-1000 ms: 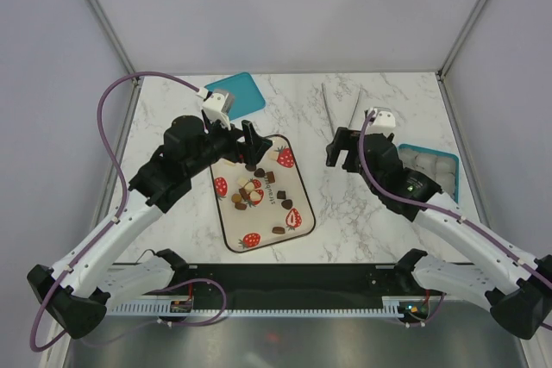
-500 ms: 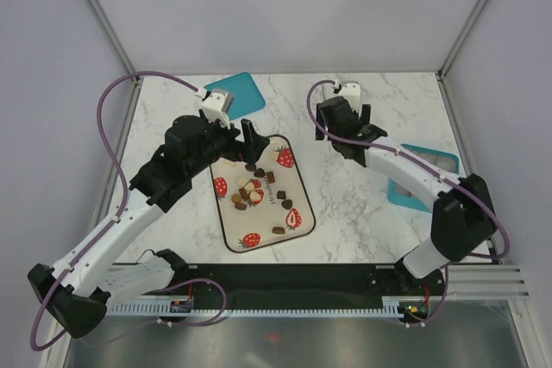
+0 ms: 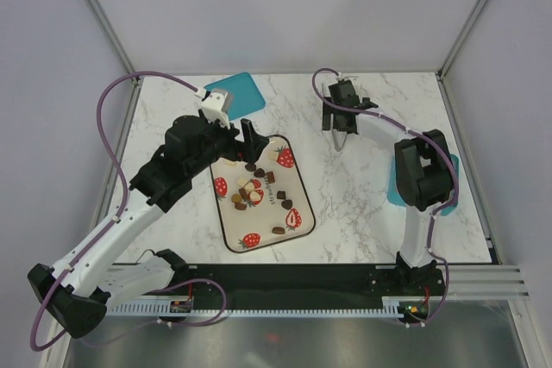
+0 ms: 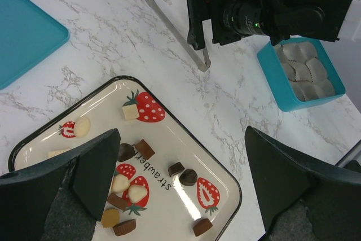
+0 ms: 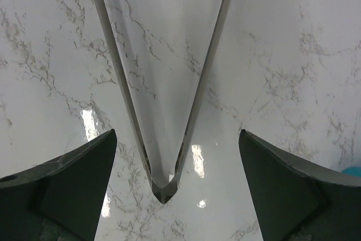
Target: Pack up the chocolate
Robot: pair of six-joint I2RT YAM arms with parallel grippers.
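Note:
Small chocolates (image 3: 253,193), dark brown, tan and cream-white, lie scattered on a cream strawberry-print tray (image 3: 262,221). In the left wrist view they show (image 4: 188,176) on the tray (image 4: 186,142). My left gripper (image 3: 250,139) is open and empty above the tray's far end; its fingers (image 4: 97,167) frame the pieces. My right gripper (image 3: 339,120) is open over metal tongs (image 3: 339,141) lying on the marble. In the right wrist view the tongs' hinge (image 5: 163,187) lies between the open jaws of the right gripper (image 5: 177,139), untouched.
A teal box (image 4: 303,70) with a moulded grey insert stands at the right, mostly hidden by my right arm in the top view (image 3: 392,189). A teal lid (image 3: 238,94) lies at the far left. Metal frame posts stand at the table's corners.
My right arm has swung from the right-middle of the table to the far side, and its gripper now hangs over the tongs. My left arm has not moved.

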